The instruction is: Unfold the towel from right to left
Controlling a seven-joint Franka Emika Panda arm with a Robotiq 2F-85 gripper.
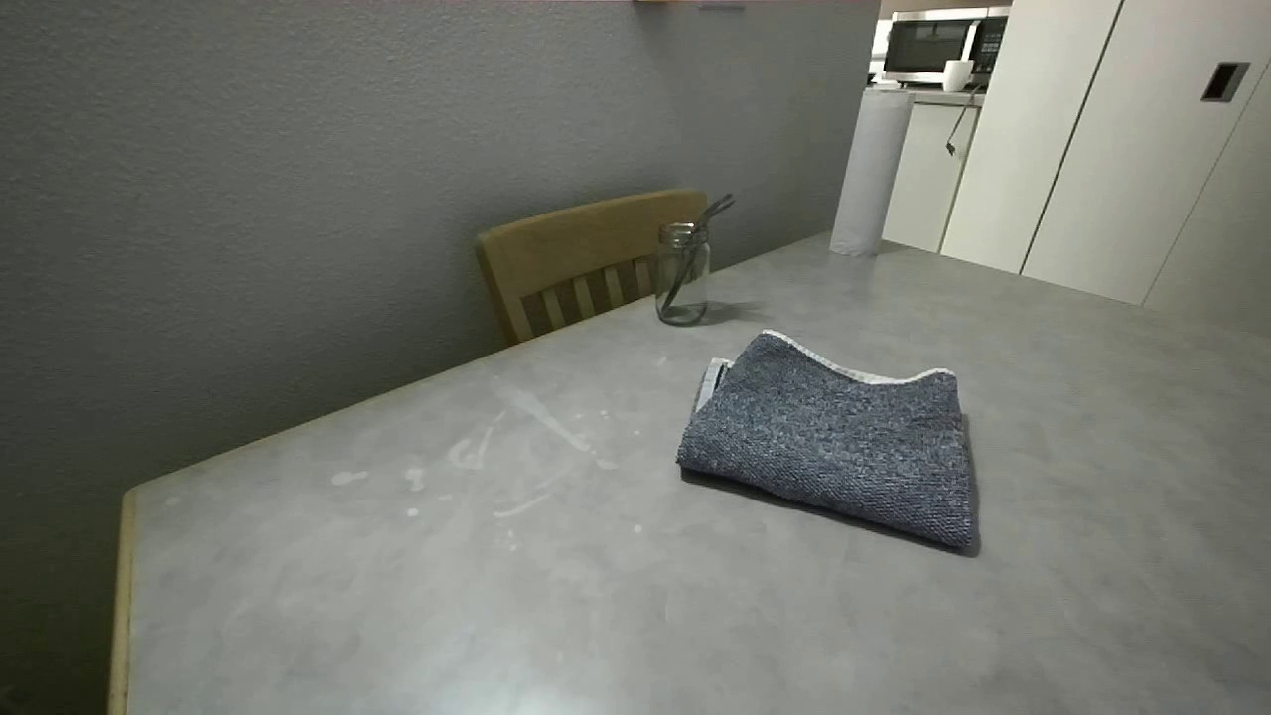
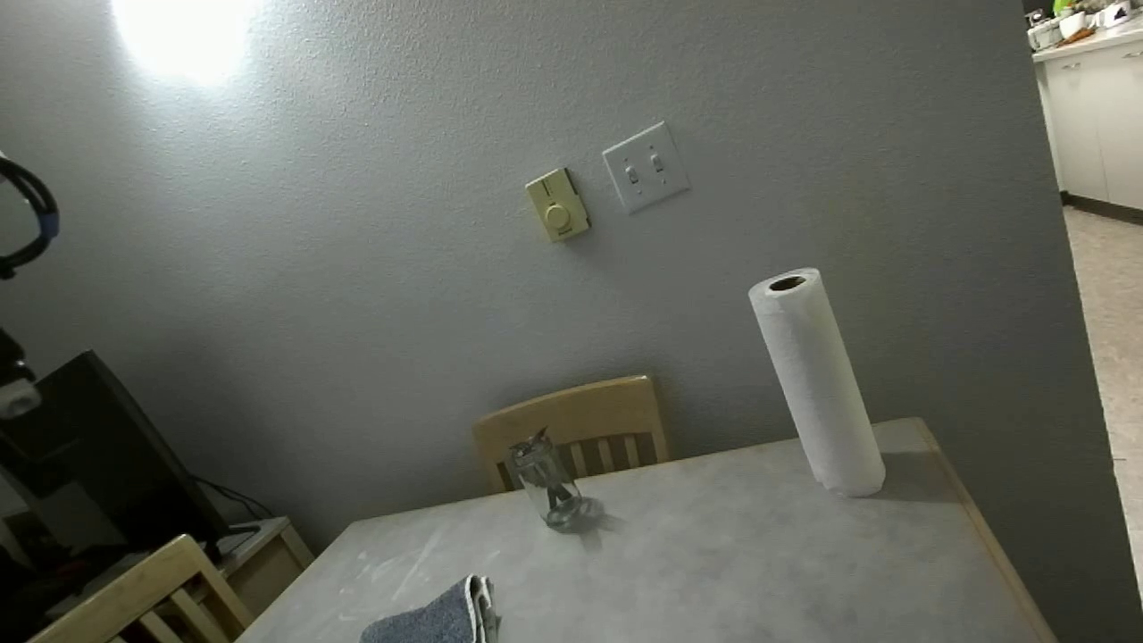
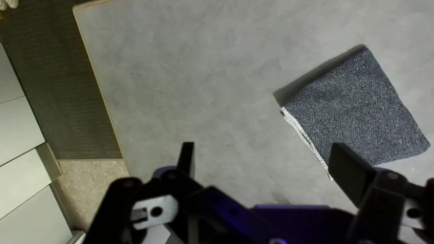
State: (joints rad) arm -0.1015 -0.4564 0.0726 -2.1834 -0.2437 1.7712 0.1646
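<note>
The towel (image 1: 834, 437) is dark blue-grey with a pale edge and lies folded on the grey table in an exterior view. Only part of it shows in an exterior view, at the bottom edge (image 2: 433, 621). In the wrist view the towel (image 3: 359, 112) is at the right, with its layered pale edge facing the middle of the picture. My gripper (image 3: 262, 145) is open with nothing between its fingers. It is above the table, and its right finger overlaps the towel's lower corner in the picture. No striped band can be made out.
A glass jar with utensils (image 1: 683, 283) stands on the table (image 1: 397, 596) near the wall side. A paper towel roll (image 2: 817, 384) stands at a table corner. Chairs (image 1: 586, 248) (image 2: 571, 420) are beside the table. Part of the arm (image 2: 18, 384) shows at a picture edge.
</note>
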